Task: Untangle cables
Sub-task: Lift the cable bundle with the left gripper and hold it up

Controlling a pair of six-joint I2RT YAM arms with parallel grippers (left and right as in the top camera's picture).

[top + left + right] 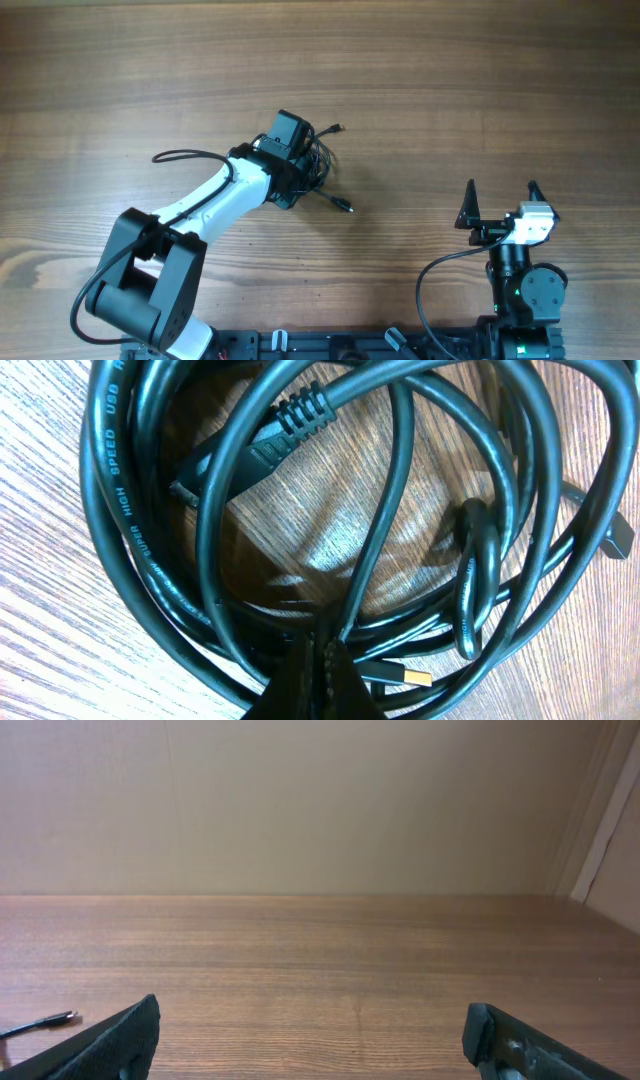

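The cables point(322, 165) lie as a tangled bundle of thin black cords at the table's middle, and one plug end point(345, 207) trails toward the front. In the left wrist view the cables point(150, 560) fill the frame as overlapping loops, with a ribbed plug point(290, 425) and a gold-tipped plug point(410, 678). My left gripper point(325, 645) sits down in the bundle, jaws pressed together on a thin strand point(375, 530) that runs into their tips. From overhead, my left gripper point(305, 165) is mostly hidden under its wrist. My right gripper point(500, 192) stands open at the right, well away from the cables.
The right wrist view shows my right gripper point(310, 1030) over bare wooden table point(330, 960), facing a beige wall, with one cable plug end point(40, 1021) at the far left. A thicker black wire point(180, 155) loops off the left arm.
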